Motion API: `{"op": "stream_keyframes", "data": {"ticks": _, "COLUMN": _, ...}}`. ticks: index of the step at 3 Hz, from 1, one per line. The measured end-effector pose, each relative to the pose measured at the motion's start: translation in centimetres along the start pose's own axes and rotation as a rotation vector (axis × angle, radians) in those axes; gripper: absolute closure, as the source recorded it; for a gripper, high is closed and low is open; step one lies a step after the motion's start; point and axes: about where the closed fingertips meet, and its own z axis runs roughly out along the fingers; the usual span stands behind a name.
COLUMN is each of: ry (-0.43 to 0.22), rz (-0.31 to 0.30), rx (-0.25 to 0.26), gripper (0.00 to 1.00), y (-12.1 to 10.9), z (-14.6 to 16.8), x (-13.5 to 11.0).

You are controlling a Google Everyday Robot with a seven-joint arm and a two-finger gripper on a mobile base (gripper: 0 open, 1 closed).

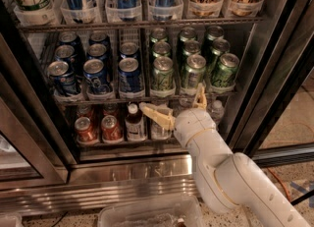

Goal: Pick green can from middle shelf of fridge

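Note:
The fridge [147, 172] stands open, steel base at the bottom. Its middle shelf [142, 96] holds dark blue cans on the left and several green cans on the right. The front green cans sit at the rail: left [162, 75], middle [193, 71], right [224, 71]. My gripper [172, 100] is open, its cream fingers spread wide just below the shelf's front rail. One finger [153, 113] points left, the other [199, 97] points up under the middle front green can. It holds nothing.
The top rack [137, 24] carries tall slim cans. The bottom rack holds red cans [111, 128] and small bottles [134, 123]. Dark door frames flank the opening at left [29, 118] and right [274, 73]. A clear plastic bin [147, 213] lies on the floor in front.

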Motion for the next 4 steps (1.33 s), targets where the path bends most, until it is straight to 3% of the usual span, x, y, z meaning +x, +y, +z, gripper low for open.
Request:
{"op": "stream_keyframes", "data": {"ticks": 2, "ry": 0.000, "rz": 0.000, "rx": 0.000, "gripper": 0.05, "y": 0.00, "z": 0.00, "x": 0.00}}
{"op": "stream_keyframes", "data": {"ticks": 4, "ry": 0.000, "rz": 0.000, "rx": 0.000, "gripper": 0.39, "y": 0.00, "z": 0.00, "x": 0.00}}
